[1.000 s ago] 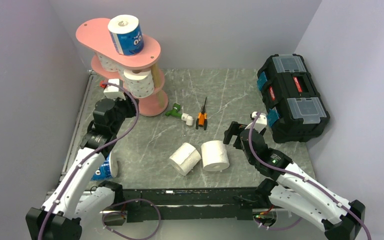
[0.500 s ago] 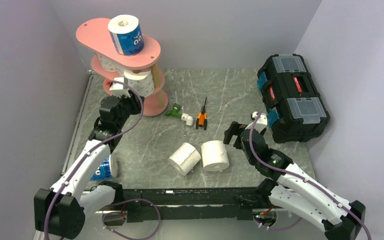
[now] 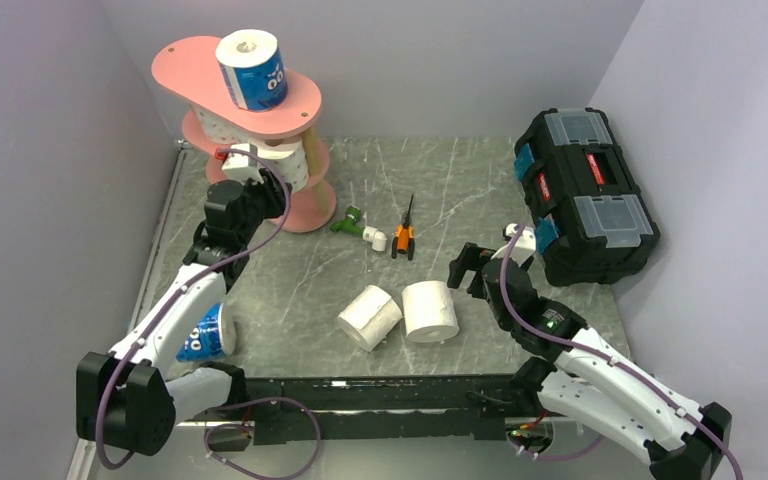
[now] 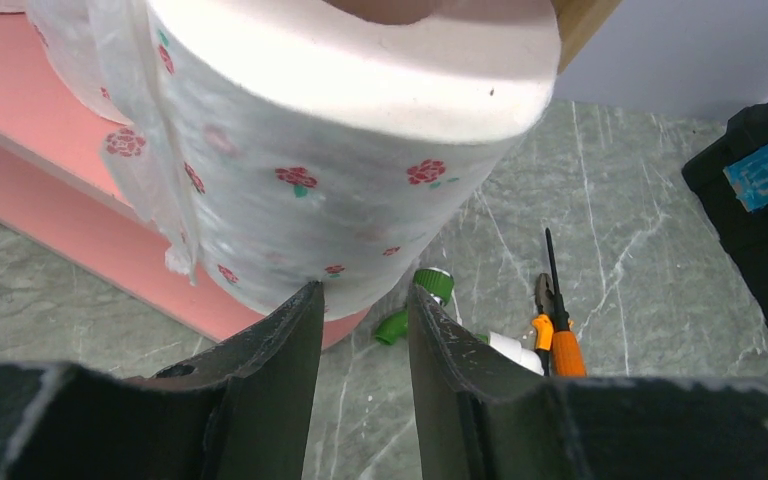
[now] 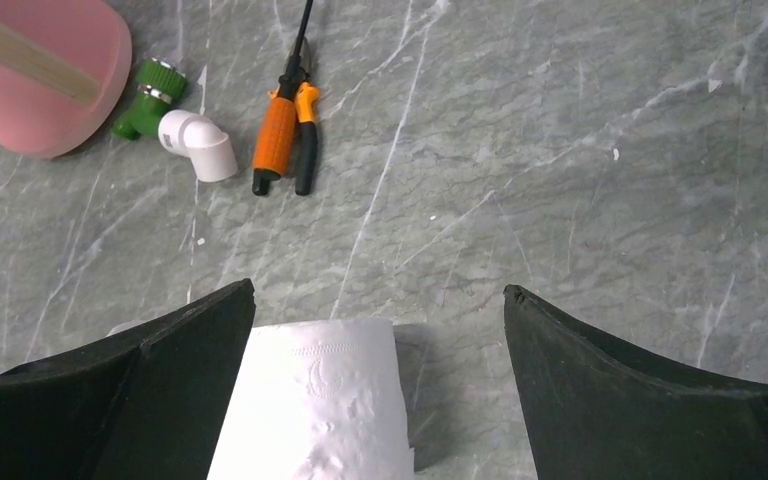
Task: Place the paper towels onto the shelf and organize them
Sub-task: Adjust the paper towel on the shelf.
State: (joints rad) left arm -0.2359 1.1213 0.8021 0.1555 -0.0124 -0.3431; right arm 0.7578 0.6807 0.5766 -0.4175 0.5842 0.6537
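The pink shelf (image 3: pixel 190 68) stands at the far left. A blue-wrapped roll (image 3: pixel 252 70) sits on its top board, and pink-dotted rolls (image 3: pixel 282 168) sit on the middle board. My left gripper (image 3: pixel 245 160) is at that board, narrowly open and empty. Its fingertips (image 4: pixel 305 300) are just under a dotted roll (image 4: pixel 340 150). Two plain rolls (image 3: pixel 370 317) lie on the table. My right gripper (image 3: pixel 480 258) is wide open beside the right one (image 3: pixel 430 310). That roll (image 5: pixel 310 400) lies between the jaws in the right wrist view. Another blue-wrapped roll (image 3: pixel 205 333) lies by my left arm.
A black toolbox (image 3: pixel 585 195) stands at the right. A green-and-white plastic tool (image 3: pixel 360 225) and orange pliers (image 3: pixel 403 235) lie mid-table near the shelf's foot. Grey walls close in on the left, back and right.
My left arm has reached forward, bringing its gripper against the dotted roll on the middle board. The right arm and the loose rolls have not moved.
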